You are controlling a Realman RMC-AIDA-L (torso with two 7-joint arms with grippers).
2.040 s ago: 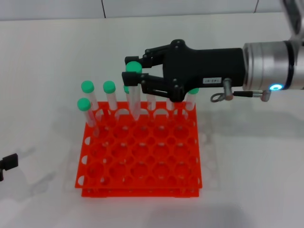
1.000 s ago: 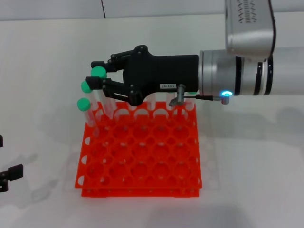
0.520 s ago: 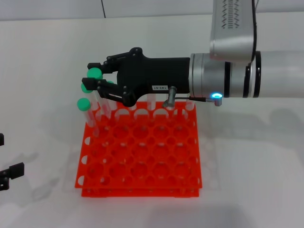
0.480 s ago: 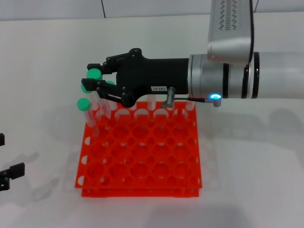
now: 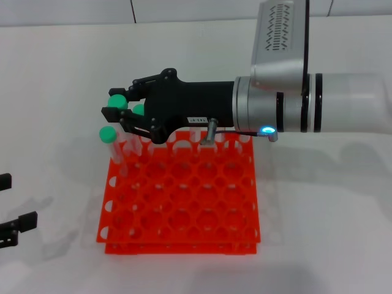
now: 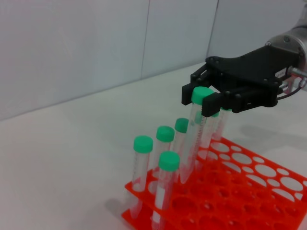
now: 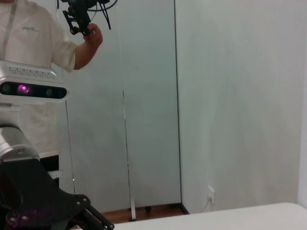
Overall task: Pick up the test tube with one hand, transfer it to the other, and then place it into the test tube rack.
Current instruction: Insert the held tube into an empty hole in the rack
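The test tube point(image 6: 197, 129) is pinched at its cap by the right gripper point(image 5: 119, 109), near upright at the upper left of the rack point(image 5: 184, 239), while the left gripper point(image 5: 12, 226), finger state unclear, is parked at the lower left.

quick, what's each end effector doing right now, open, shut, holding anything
Right end effector: shut on the test tube, over the test tube rack's far left corner.
Left end effector: parked at the table's left edge.
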